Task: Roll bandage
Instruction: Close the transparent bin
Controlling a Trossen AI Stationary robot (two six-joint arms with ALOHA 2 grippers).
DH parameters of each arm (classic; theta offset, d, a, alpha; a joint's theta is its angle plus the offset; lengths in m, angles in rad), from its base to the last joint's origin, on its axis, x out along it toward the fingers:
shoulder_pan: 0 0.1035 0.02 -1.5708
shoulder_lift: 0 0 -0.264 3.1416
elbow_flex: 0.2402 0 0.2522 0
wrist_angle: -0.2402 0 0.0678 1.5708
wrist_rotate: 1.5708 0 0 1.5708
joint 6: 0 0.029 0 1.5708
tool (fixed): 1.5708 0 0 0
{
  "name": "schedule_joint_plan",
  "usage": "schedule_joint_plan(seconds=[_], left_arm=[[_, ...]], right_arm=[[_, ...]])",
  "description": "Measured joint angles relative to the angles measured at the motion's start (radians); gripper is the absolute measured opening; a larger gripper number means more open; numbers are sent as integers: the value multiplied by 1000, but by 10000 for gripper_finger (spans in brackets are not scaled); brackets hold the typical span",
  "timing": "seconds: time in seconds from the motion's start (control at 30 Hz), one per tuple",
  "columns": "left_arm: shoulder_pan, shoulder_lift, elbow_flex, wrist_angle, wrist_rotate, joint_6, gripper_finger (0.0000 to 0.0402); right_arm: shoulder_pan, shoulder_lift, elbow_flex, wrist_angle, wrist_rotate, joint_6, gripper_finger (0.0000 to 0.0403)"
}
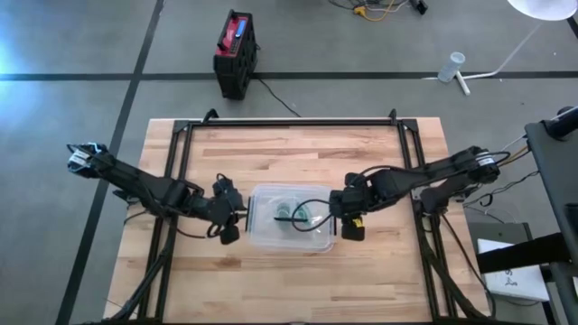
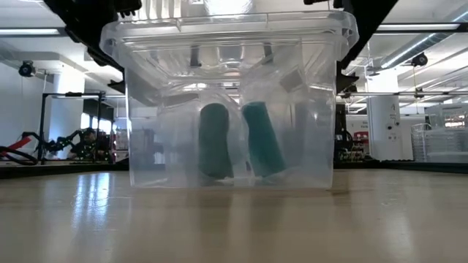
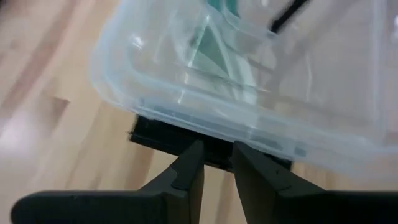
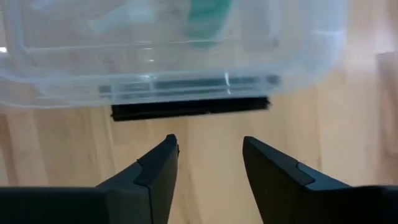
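On the wooden counter (image 1: 271, 280), near its middle, stands a clear plastic bin (image 1: 262, 236) with rounded corners and a thick rim. Inside it sit two teal bandage rolls (image 2: 238, 139), side by side and close together. From table height the one on the picture's left is darker green with a rounded top and stands upright; the other is brighter teal and leans slightly. Both rest on the bin's floor, blurred by the cloudy plastic walls. From above, a thin dark line, a cable or strap, crosses over the bin's opening.

At one end of the bin is the left tool (image 1: 229, 219), level with the rim. Its fingers (image 3: 189, 171) stand close together with only a narrow gap between them, just below the rim and a dark strip under it; whether they pinch anything I cannot tell. At the opposite end is the right tool (image 1: 347, 224). Its fingers (image 4: 158, 168) are spread apart, holding nothing, with bare wood between them, and they point at the bin's rim without touching it.
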Motion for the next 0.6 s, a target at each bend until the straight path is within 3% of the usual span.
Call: schedule_joint_plan(seconds=[0.2,0.6], left_arm=[[68,0,-2,64,-11,80,76],[108,2,64,114,-9,183,76]], right_arm=[[0,0,-65,93,-24,-19,174],[-7,-3,-32,109,15,-78,177]])
